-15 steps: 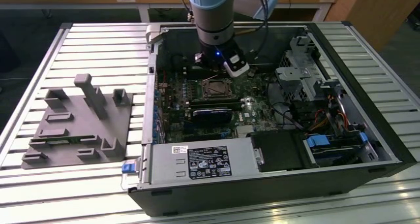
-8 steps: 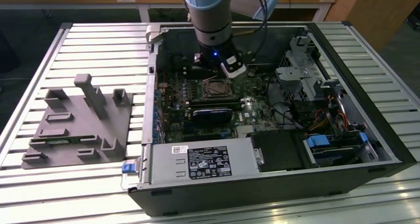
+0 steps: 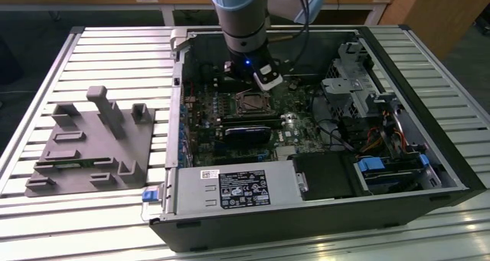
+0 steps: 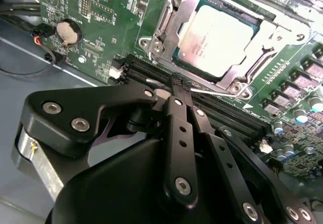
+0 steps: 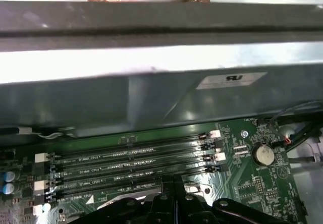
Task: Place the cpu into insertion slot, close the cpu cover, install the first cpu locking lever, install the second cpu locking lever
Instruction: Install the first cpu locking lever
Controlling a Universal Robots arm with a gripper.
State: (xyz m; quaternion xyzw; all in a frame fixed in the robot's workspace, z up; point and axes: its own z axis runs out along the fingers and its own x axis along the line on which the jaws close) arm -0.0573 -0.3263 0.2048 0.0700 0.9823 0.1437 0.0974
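The gripper [image 4: 177,87] has its jaws together, tips right at the end of a thin silver locking lever [image 4: 217,91]. Just beyond, the cpu [image 4: 217,35] sits in the insertion slot [image 3: 237,103], cpu cover [image 4: 166,30] down around it. Everything sits inside the open computer case [image 3: 306,221] on the slatted bench [image 3: 115,49].

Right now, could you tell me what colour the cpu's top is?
Dull silver-grey metal; the cpu shows best in the second wrist view.

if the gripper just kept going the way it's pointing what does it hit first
Probably the thin silver lever beside the socket: in the second wrist view the gripper ends right at it, with black memory slots just behind. Depth is unclear, so they may already touch.
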